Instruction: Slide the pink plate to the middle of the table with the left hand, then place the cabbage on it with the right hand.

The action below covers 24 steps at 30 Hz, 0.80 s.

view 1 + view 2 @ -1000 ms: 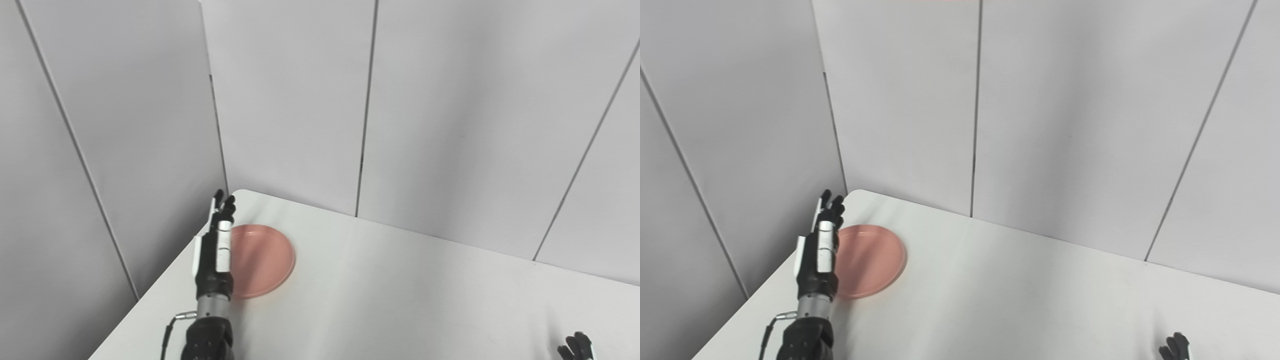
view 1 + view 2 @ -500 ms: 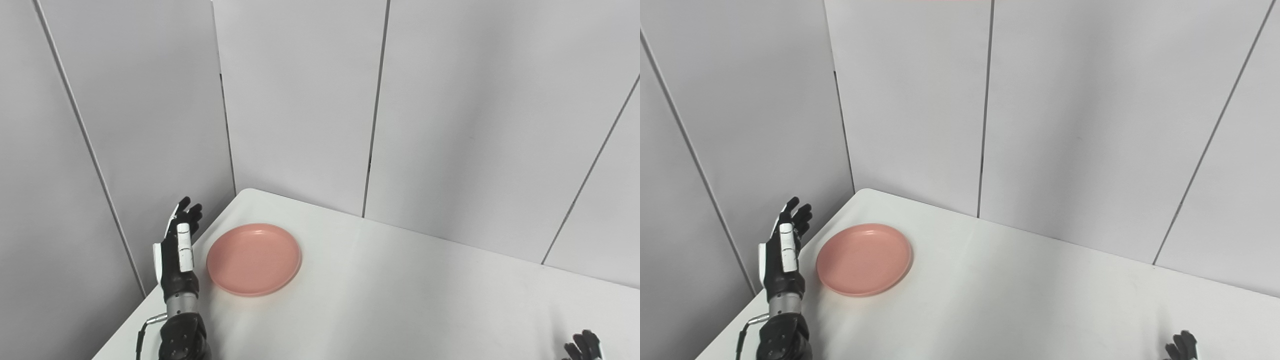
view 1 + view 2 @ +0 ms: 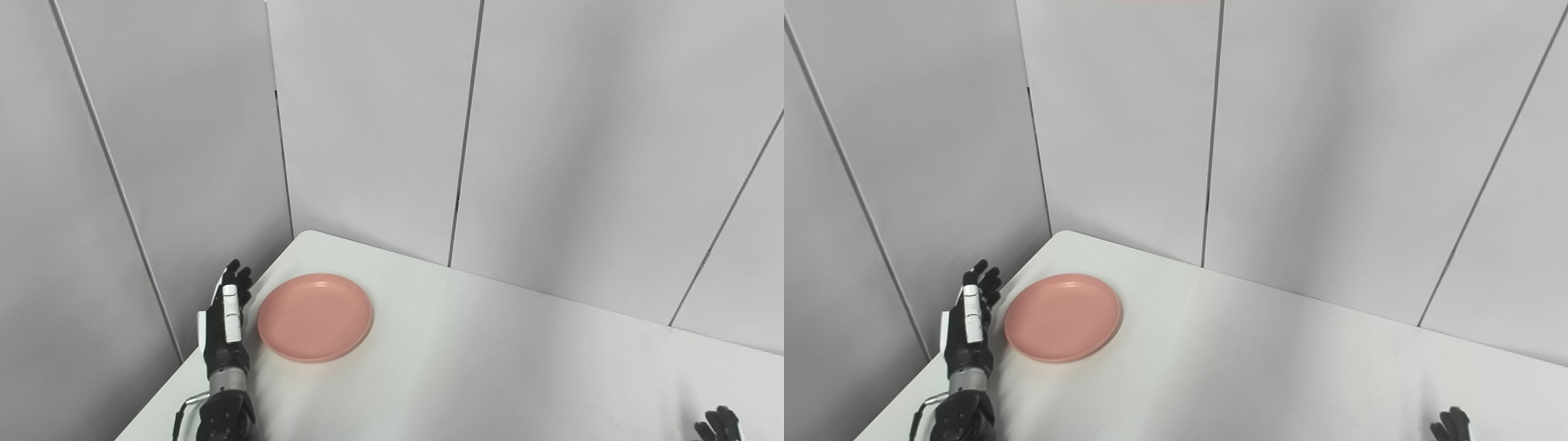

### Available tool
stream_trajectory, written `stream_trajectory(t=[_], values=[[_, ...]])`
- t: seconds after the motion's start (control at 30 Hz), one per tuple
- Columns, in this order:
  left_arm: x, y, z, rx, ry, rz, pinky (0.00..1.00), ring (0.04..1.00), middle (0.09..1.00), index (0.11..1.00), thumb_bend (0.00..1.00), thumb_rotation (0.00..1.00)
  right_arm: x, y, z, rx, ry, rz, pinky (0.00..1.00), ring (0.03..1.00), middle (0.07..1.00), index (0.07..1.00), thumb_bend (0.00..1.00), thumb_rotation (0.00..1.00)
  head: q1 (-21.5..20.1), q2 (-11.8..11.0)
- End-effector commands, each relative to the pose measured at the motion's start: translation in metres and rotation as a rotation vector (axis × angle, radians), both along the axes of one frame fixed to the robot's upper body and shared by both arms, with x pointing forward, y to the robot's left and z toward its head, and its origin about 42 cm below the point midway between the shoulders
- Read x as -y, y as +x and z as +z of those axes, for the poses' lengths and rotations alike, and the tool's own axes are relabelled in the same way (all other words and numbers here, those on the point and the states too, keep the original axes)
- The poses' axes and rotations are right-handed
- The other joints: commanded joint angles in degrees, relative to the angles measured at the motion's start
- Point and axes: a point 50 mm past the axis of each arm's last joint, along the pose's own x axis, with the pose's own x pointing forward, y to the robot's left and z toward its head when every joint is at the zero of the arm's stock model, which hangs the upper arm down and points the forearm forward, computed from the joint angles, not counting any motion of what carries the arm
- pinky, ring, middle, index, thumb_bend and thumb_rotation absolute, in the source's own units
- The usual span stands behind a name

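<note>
Left eye view shows the pink plate (image 3: 315,316) lying flat and empty near the table's (image 3: 490,367) far left corner, at about ten o'clock from the tabletop's middle, so it has not yet been slid anywhere that counts. My left hand (image 3: 225,318) stands edge-up just beside the plate's nine o'clock rim, over the table's left edge, fingers (image 3: 236,278) straight and slightly spread, pointing toward twelve and gripping nothing; I cannot tell whether it touches the rim, though a thin strip of white seems to show between them. I judge that I am at the start of the first step: set up to push. The next move calls for bringing the hand's inner side against the rim and sweeping toward three or four o'clock, low enough that the plate slides and does not tip (a shallow rim could ride up over my fingers). My right hand (image 3: 716,424) barely peeks in at the bottom right corner, at five o'clock, too cropped to tell whether it is spread or curled. No cabbage is in view anywhere.
</note>
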Motion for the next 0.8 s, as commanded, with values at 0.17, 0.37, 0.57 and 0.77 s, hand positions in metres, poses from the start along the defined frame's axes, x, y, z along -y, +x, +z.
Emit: stream_trajectory(t=[0.17, 0.37, 0.57, 0.77], values=[[0.026, 0.018, 0.014, 0.034, -0.047, -0.137, 0.91, 0.902, 0.88, 0.869, 0.82, 1.0, 0.005, -0.013, -0.017, -0.04, -0.001, -0.018, 1.0, 1.0, 1.0, 1.0, 0.66, 0.9, -0.1, 0.2], [0.049, 0.022, 0.017, 0.015, -0.056, -0.186, 0.91, 0.898, 0.872, 0.856, 0.8, 0.99, 0.007, -0.012, -0.019, -0.046, -0.017, -0.023, 1.0, 1.0, 1.0, 1.0, 0.67, 0.9, -0.2, 0.4], [0.067, 0.025, 0.017, 0.013, -0.088, -0.24, 0.9, 0.892, 0.864, 0.854, 0.81, 0.98, 0.006, -0.011, -0.018, -0.055, -0.006, -0.021, 1.0, 1.0, 1.0, 1.0, 0.69, 0.87, -0.2, 0.3], [0.079, 0.026, 0.014, 0.019, -0.107, -0.282, 0.88, 0.874, 0.851, 0.84, 0.8, 0.98, 0.005, -0.011, -0.018, -0.059, -0.02, -0.027, 1.0, 1.0, 1.0, 1.0, 0.69, 0.88, -1.0, 0.4]])
